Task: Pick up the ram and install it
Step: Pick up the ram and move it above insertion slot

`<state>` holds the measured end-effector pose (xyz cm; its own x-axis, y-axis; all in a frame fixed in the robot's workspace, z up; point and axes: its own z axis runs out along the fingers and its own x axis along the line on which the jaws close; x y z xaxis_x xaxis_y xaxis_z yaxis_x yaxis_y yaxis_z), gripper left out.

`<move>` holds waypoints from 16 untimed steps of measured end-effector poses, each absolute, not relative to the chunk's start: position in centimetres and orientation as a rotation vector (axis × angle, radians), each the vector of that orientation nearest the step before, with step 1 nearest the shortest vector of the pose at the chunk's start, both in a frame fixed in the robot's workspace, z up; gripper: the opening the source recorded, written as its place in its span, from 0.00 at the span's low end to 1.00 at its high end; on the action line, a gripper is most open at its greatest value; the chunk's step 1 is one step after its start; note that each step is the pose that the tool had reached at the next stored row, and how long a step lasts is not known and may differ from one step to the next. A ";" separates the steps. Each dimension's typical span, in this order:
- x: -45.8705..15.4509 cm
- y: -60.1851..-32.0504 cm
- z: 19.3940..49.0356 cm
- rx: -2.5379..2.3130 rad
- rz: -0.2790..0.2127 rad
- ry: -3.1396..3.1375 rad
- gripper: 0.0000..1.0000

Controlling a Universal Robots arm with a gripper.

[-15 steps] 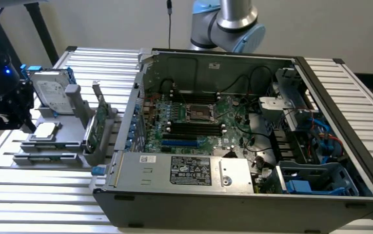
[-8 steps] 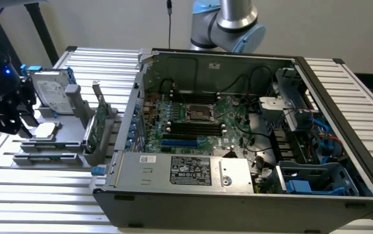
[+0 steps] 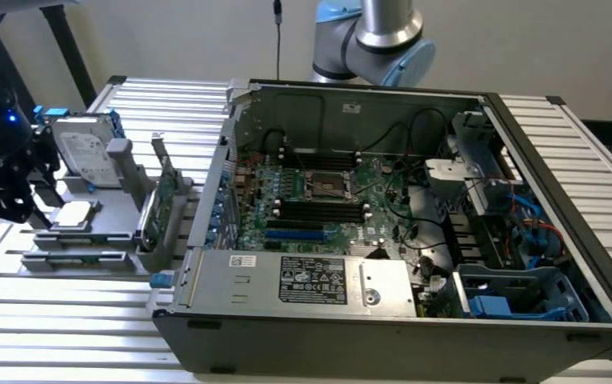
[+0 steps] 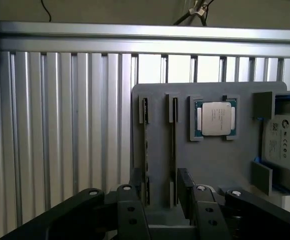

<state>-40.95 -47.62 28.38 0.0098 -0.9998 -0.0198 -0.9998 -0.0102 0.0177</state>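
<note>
Tool (image 4: 160, 176), base cropped, by edge-on ram (image 4: 145, 145)

black gripper (image 4: 162, 184), grey tray (image 4: 215, 160), silver ribbed table (image 4: 60, 125)

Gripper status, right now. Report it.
Gripper: open, holding nothing, over the gray tray.

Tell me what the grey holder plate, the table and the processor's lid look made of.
The holder plate: probably matte grey plastic, with a dull, even surface. The table: likely aluminium, ribbed and bright with sheen. The processor lid: seemingly bare metal, silvery on a green board.
</note>
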 end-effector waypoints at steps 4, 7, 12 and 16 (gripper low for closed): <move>-41.0 -47.7 28.4 -2.232 0.042 2.208 0.42; -41.0 -47.7 28.4 -2.239 0.042 2.201 0.42; -41.0 -47.8 28.3 -2.252 0.042 2.189 0.42; -41.2 -47.9 28.0 -2.262 0.042 2.178 0.42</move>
<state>-41.17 -47.94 28.01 0.0374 -0.9991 -0.0200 -0.9991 -0.0377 0.0177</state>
